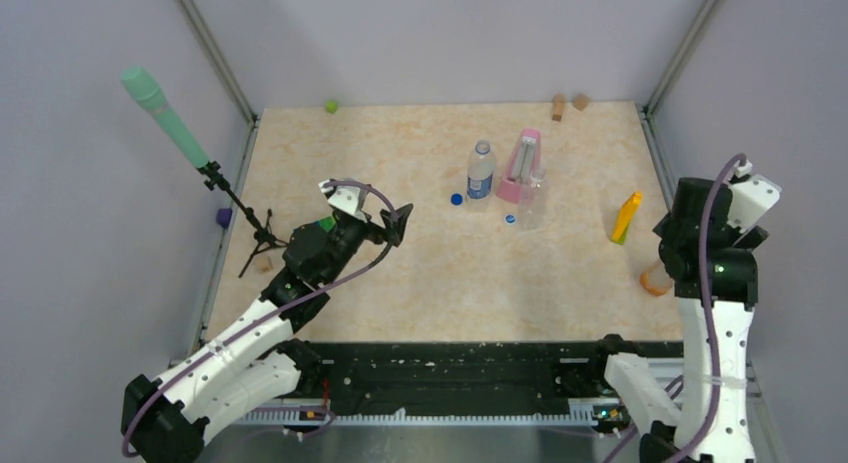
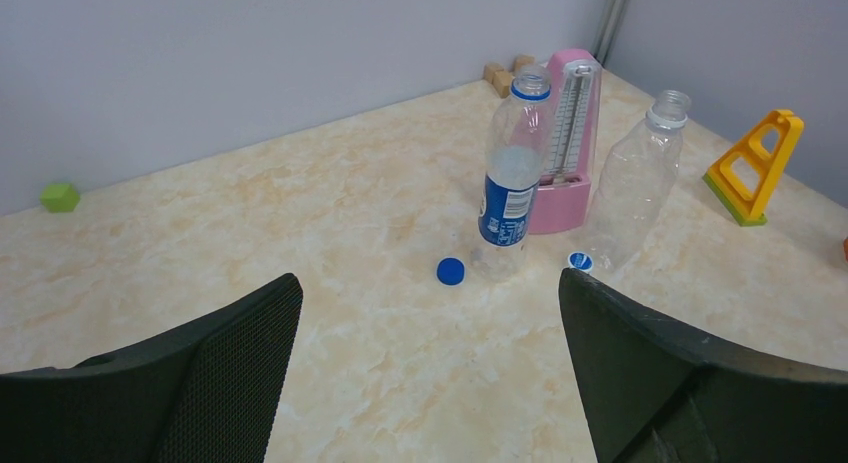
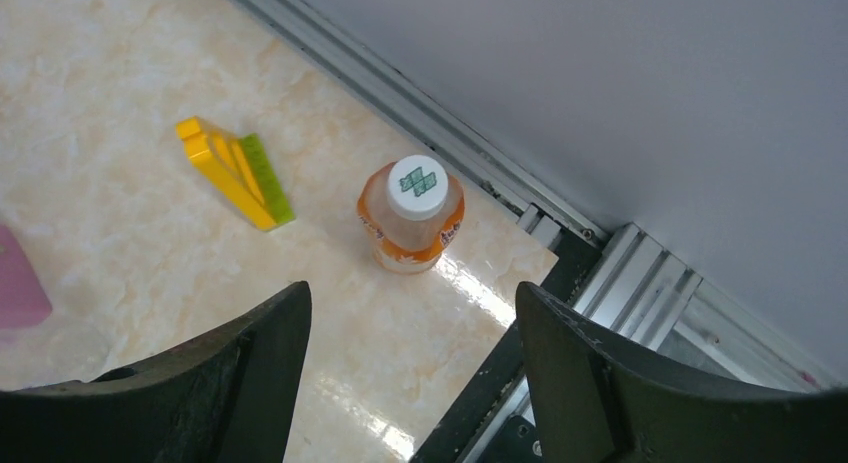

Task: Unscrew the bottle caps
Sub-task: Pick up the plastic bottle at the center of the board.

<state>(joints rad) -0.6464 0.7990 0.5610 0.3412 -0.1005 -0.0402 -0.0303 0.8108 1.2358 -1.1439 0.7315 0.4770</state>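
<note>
Two bottles stand open-necked mid-table: a clear one with a blue label point(image 1: 481, 171) point(image 2: 513, 183) and a plain clear one point(image 1: 533, 198) point(image 2: 638, 183). A dark blue cap point(image 1: 457, 198) point(image 2: 451, 271) and a white cap with a blue print point(image 1: 510, 220) point(image 2: 579, 261) lie loose on the table beside them. An orange bottle point(image 1: 655, 279) point(image 3: 411, 215) stands at the right edge with its white cap point(image 3: 420, 180) on. My left gripper point(image 1: 395, 223) point(image 2: 430, 283) is open, short of the bottles. My right gripper point(image 3: 410, 293) hovers open above the orange bottle, holding nothing.
A pink metronome point(image 1: 520, 166) point(image 2: 570, 143) stands between the two clear bottles. A yellow triangular piece point(image 1: 627, 217) point(image 3: 235, 171) lies near the orange bottle. A green cube point(image 1: 330, 106) and wooden blocks point(image 1: 568, 104) sit at the back. A microphone tripod point(image 1: 240, 208) stands left.
</note>
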